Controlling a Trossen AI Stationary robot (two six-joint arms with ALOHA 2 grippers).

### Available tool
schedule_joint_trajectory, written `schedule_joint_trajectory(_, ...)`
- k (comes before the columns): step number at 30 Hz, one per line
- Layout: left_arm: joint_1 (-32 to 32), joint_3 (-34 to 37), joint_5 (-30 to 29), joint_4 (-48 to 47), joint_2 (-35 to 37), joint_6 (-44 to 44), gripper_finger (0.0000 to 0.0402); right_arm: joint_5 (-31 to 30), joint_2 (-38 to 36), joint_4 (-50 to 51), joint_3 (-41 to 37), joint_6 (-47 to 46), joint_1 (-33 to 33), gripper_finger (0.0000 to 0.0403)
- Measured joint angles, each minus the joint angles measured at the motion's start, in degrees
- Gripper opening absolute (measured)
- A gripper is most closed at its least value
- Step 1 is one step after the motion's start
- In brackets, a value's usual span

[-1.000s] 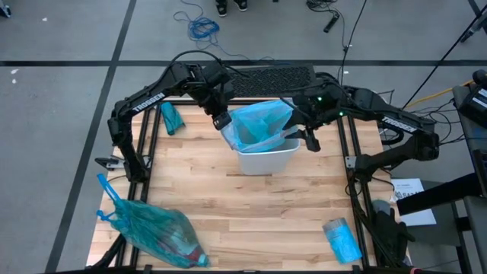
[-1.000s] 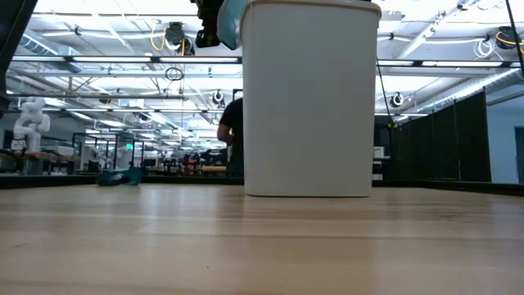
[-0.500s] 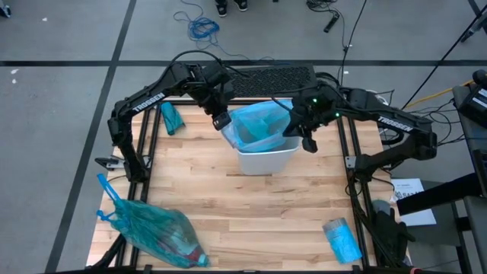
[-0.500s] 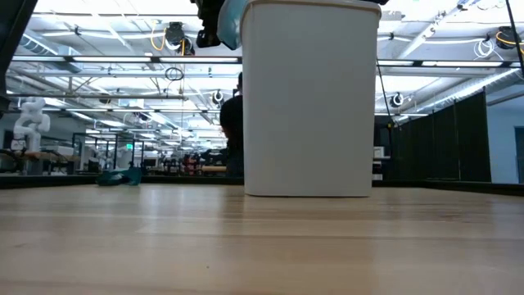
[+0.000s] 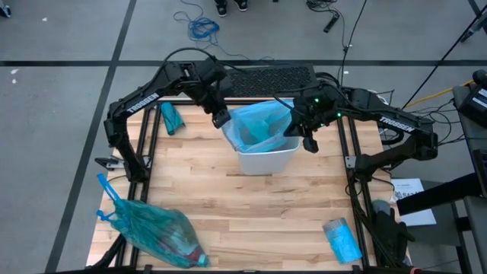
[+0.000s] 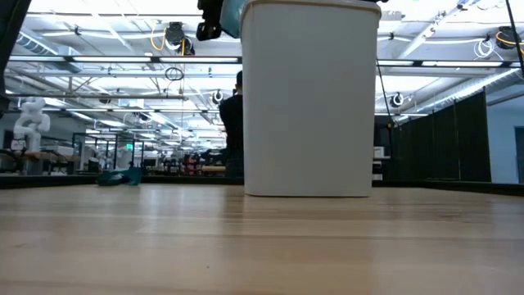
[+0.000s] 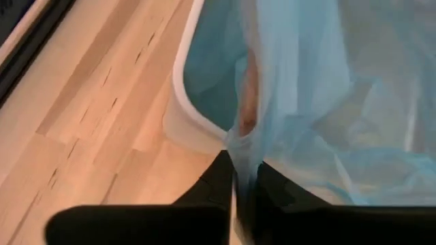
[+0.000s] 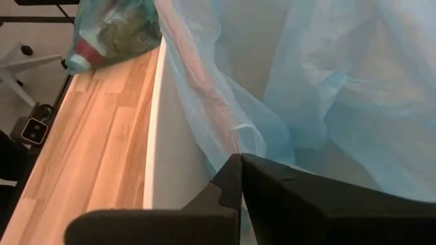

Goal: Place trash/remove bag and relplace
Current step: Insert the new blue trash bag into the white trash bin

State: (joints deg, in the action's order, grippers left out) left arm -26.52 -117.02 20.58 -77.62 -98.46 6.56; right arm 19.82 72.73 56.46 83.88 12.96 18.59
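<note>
Left hand point(image 5: 221, 119) and right hand point(image 5: 307, 141) each pinch the blue liner point(image 5: 259, 125) at opposite bin point(image 5: 265, 157) rims; full bag point(image 5: 156, 228) on counter point(image 5: 251, 213), well apart.

Around your wooden table point(image 5: 266, 205) you see a grey floor point(image 5: 68, 30) crossed by dark seams, with a coil of blue cable point(image 5: 202, 28) and black cords lying on it beyond the far edge. Look level across the tabletop and you face a large hall: bright ceiling lights point(image 6: 98, 37), exposed beams, a dark partition point(image 6: 458, 135) on one side, and a white robot arm point(image 6: 31, 123) standing far off
</note>
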Motion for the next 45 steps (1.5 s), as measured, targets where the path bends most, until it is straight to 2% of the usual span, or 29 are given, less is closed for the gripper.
schedule_joint_trajectory(6, 0.0, 0.0, -2.2, 0.8, 3.4, 1.2, 0.0087, 0.0, 0.0, 0.0, 0.0, -0.3, 0.0, 0.0000)
schedule_joint_trajectory(11, 0.0, 0.0, -5.8, 2.3, 5.3, 2.0, 0.0108, 0.0, 0.0, 0.0, 0.0, -0.3, 0.0, 0.0000)
schedule_joint_trajectory(16, 1.9, -0.1, -6.6, 9.2, 7.1, 0.0, 0.0104, 0.0, 0.0, -0.7, 0.0, -0.3, 0.0, 0.0000)
schedule_joint_trajectory(19, 3.7, -0.1, -7.0, 9.5, 5.8, -2.6, 0.0095, 0.0, 0.0, -0.9, 0.0, -0.3, 0.0, 0.0000)
schedule_joint_trajectory(29, 5.3, 0.0, -18.6, 7.9, 2.5, -7.2, 0.0089, 0.0, 0.0, -1.0, 0.0, -0.3, 0.0, 0.0000)
schedule_joint_trajectory(34, 5.3, 0.0, -18.7, 7.7, 2.4, -8.9, 0.0089, 0.0, 0.0, -1.0, 0.0, -0.3, 0.0, 0.0000)
schedule_joint_trajectory(39, 5.6, 0.0, -16.2, 7.4, 0.9, -10.2, 0.0089, 0.0, 0.0, -1.6, 0.0, -0.3, 0.0, 0.0000)
schedule_joint_trajectory(45, 6.0, 0.0, -17.6, 7.7, -0.4, -10.6, 0.0089, 0.0, 0.0, -1.9, 0.0, -0.3, 0.0, 0.0000)
